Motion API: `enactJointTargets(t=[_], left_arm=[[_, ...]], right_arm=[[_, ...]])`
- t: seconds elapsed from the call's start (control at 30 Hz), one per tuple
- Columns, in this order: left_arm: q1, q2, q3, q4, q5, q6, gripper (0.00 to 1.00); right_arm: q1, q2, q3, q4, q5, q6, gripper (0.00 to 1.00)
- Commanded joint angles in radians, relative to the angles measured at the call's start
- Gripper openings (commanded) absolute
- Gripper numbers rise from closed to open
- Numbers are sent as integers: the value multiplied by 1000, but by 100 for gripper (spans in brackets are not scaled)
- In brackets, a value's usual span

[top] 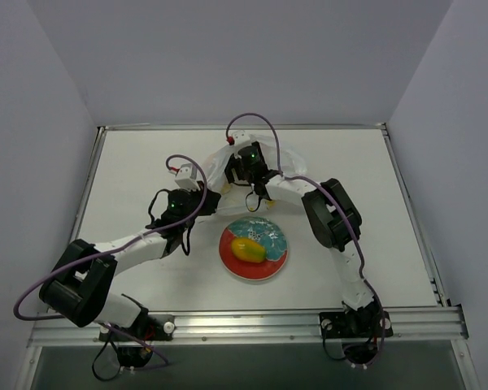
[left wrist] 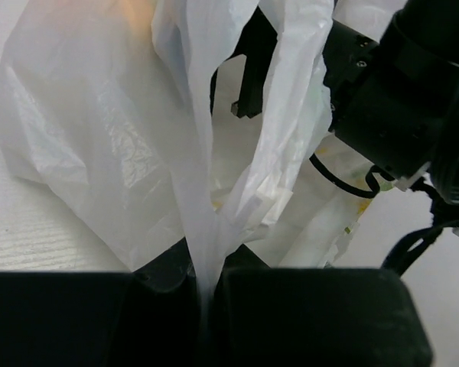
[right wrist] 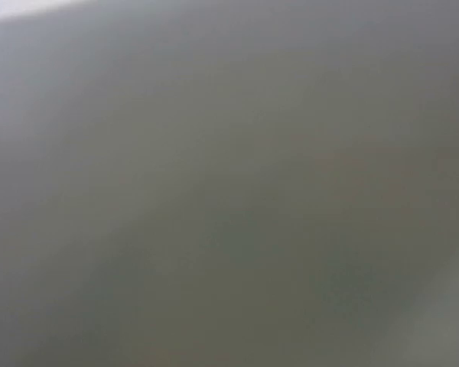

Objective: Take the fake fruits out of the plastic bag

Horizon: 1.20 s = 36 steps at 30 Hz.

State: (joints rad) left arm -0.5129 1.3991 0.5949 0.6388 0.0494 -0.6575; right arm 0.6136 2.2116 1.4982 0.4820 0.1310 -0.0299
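Observation:
The plastic bag (top: 218,166) lies crumpled at the back middle of the table, translucent white (left wrist: 99,138). My left gripper (left wrist: 206,294) is shut on a pinched fold of the bag, also seen from above (top: 202,185). My right gripper (top: 241,169) reaches into the bag's mouth. One of its dark fingers (left wrist: 250,76) shows between the plastic folds, but its own view is a grey blur. A yellow-orange fake fruit (top: 249,250) rests on the floral plate (top: 276,262). A faint orange tint (left wrist: 138,15) shows through the bag.
The red-and-teal plate sits in front of the bag, between the two arms. The right arm's black wrist body (left wrist: 398,99) and its cable (left wrist: 340,180) crowd the bag's right side. A raised rail (top: 244,318) runs along the table's near edge.

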Motion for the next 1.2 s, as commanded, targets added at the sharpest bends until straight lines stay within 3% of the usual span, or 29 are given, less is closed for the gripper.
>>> enactJointTargets(t=[0.0, 0.17, 0.3, 0.4, 0.5, 0.6, 1.0, 1.17], left_arm=[[4, -14, 11, 47, 9, -1, 2], [4, -11, 11, 48, 4, 4, 2], [4, 8, 16, 50, 7, 7, 2], [4, 18, 20, 48, 1, 13, 2], [5, 31, 23, 41, -8, 22, 2], [7, 43, 26, 39, -11, 25, 2], [14, 38, 22, 48, -6, 13, 2], [14, 17, 6, 76, -8, -16, 2]], right_arm=[[-15, 60, 104, -6, -4, -45, 83], [-25, 132, 178, 16, -8, -68, 79], [-37, 183, 208, 82, -51, -61, 69], [-44, 195, 195, 190, -102, -7, 59], [-44, 189, 172, 280, -131, 30, 35], [-44, 159, 119, 369, -168, 73, 26], [-34, -117, -209, 449, -168, 143, 21], [20, -246, -370, 408, -49, 165, 21]])
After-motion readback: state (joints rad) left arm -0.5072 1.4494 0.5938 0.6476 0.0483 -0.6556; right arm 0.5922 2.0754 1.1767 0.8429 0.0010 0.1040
